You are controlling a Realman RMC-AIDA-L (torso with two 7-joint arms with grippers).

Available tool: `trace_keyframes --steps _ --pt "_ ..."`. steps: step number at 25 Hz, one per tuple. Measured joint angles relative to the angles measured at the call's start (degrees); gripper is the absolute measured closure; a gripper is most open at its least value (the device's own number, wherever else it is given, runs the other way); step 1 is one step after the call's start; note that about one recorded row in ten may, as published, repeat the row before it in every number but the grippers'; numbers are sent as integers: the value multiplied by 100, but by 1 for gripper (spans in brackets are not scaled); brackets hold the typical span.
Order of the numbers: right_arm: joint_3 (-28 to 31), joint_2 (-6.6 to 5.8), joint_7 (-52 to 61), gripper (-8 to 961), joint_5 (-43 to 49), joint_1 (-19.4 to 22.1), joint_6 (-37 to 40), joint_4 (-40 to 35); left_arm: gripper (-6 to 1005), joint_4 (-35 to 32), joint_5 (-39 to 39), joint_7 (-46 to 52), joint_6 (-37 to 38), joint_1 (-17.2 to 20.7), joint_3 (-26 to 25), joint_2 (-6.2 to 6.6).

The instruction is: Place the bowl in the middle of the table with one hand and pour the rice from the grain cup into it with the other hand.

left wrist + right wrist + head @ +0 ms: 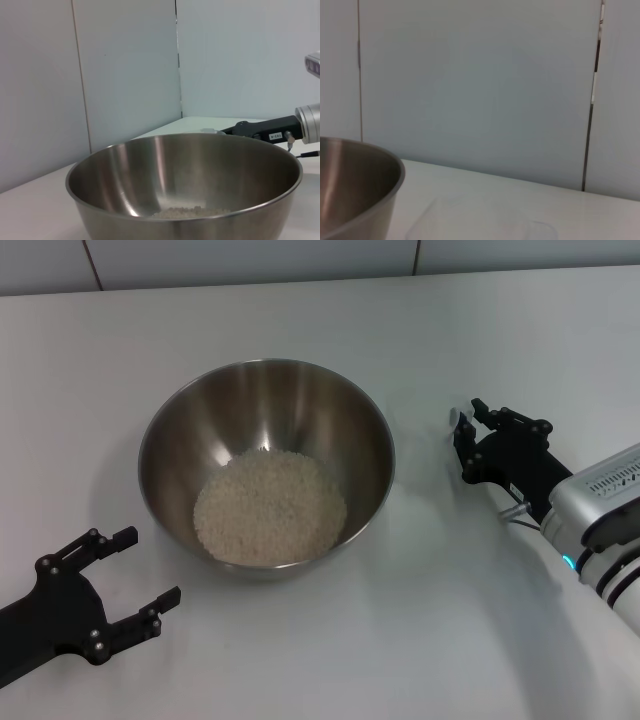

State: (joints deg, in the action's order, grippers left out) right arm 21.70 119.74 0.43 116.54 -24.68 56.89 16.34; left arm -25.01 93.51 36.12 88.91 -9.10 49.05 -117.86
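Your brushed-steel bowl (266, 465) sits mid-table (420, 640), round and deep, with the rice (270, 506) a pale granular mound on its floor. Left gripper (130, 575) lies released, prongs spread, by the near-left edge. Right gripper (468, 440) rests right of the bowl, just opening to release the translucent grain cup (459, 420), barely visible.

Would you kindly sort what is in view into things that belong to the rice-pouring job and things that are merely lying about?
Belongs to the job:
- bowl
- rice in the bowl
- grain cup, on the table at the right gripper
- left gripper, open, near the bowl

Lying about:
- nothing else; only the wall panels behind
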Motion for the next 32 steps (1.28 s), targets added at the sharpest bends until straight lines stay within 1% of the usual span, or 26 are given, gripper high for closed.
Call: trace_keyframes --steps 6,11,15,17,21,24,28,30,32 --pt "-41 -38 4 661 17 232 154 157 184 11 0 0 -4 -3 0 0" --pt "-40 -42 16 498 13 540 540 224 184 13 0 0 -6 -4 -1 0" --pt "-65 -55 252 339 26 799 845 170 184 -5 0 4 4 28 -4 0" --pt "-133 -63 508 262 78 904 1063 41 184 -14 0 5 14 39 -14 1" --pt "-419 -68 1066 116 510 1100 1969 -497 184 -18 0 7 48 59 -12 19" --pt "-787 -67 1195 116 1033 1192 2757 -933 184 -19 0 8 118 95 5 28" --pt "-1295 -65 1185 117 1809 1179 3498 -1396 184 -19 0 8 194 124 -2 30" --pt "-1464 -64 1198 117 2066 1121 3669 -1503 184 -15 1 8 197 127 1 31" --pt "-1538 -64 1240 117 2163 1075 3671 -1534 184 -14 8 8 200 128 5 25"
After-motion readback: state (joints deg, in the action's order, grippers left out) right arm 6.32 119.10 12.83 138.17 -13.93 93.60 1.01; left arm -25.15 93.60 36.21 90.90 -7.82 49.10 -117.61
